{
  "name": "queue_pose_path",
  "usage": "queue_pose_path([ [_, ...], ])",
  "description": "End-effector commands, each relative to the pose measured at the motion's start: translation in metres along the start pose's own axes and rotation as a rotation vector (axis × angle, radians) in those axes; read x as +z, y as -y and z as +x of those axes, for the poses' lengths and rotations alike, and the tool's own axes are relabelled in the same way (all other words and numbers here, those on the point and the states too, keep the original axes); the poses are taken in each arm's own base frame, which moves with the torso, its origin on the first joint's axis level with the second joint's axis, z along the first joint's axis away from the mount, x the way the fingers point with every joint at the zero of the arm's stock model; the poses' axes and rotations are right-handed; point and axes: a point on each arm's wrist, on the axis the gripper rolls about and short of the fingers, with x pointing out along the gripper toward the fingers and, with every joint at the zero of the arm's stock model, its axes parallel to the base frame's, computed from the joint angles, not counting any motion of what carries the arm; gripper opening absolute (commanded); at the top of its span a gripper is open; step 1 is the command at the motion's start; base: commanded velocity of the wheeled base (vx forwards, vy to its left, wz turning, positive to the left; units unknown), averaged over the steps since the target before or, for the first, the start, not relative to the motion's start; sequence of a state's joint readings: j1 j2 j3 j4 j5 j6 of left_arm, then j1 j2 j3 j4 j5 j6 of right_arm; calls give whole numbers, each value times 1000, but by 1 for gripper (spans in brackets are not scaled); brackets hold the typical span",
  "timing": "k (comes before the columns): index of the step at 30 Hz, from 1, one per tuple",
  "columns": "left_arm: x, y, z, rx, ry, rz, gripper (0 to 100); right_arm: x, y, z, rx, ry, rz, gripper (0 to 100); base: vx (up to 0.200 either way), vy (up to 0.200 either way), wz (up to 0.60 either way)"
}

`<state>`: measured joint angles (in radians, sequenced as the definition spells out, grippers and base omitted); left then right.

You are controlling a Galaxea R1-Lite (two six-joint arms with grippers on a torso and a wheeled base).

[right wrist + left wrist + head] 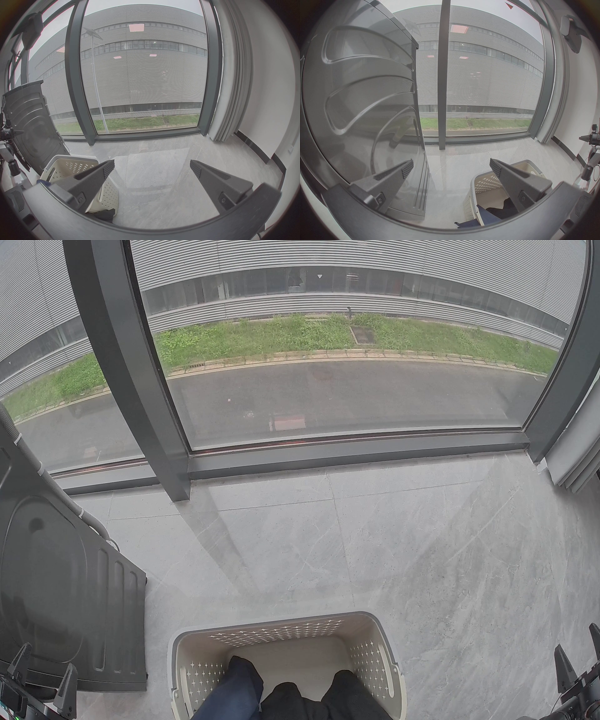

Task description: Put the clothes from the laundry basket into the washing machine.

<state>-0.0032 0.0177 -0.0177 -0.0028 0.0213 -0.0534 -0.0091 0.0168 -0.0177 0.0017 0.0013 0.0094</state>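
Observation:
A cream laundry basket (pixel 275 622) stands on the floor at the bottom centre of the head view. Inside lie a blue garment (pixel 236 685) and black clothes (pixel 325 701). The dark grey washing machine (pixel 62 596) stands to the basket's left, showing a ribbed panel. My left gripper (pixel 42 672) hangs open and empty by the machine, well to the left of the basket. My right gripper (pixel 578 657) is open and empty, well to the right of the basket. The left wrist view has the gripper (pixel 451 164), basket (pixel 473 187), clothes (pixel 504 208) and machine (pixel 362 109). The right wrist view has the gripper (pixel 151 164) and basket (pixel 70 167).
Bare grey tiled floor (pixel 406 540) stretches ahead of the basket to a tall window (pixel 337 377) with a dark slanted pillar (pixel 131 377). A grey curtain (pixel 578 459) hangs at the right wall. A corrugated hose (pixel 56 487) runs along the machine.

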Motion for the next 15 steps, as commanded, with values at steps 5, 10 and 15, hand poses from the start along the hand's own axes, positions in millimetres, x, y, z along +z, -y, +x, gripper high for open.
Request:
queue_pose_path([
  [5,-5,0,0,0,-3,-2,100,-5,0,0,0,-1,0,100,0,0,0],
  [10,-5,0,0,0,-3,-2,100,-5,0,0,0,-1,0,100,0,0,0],
  [15,-5,0,0,0,-3,-2,100,-5,0,0,0,-1,0,100,0,0,0],
])
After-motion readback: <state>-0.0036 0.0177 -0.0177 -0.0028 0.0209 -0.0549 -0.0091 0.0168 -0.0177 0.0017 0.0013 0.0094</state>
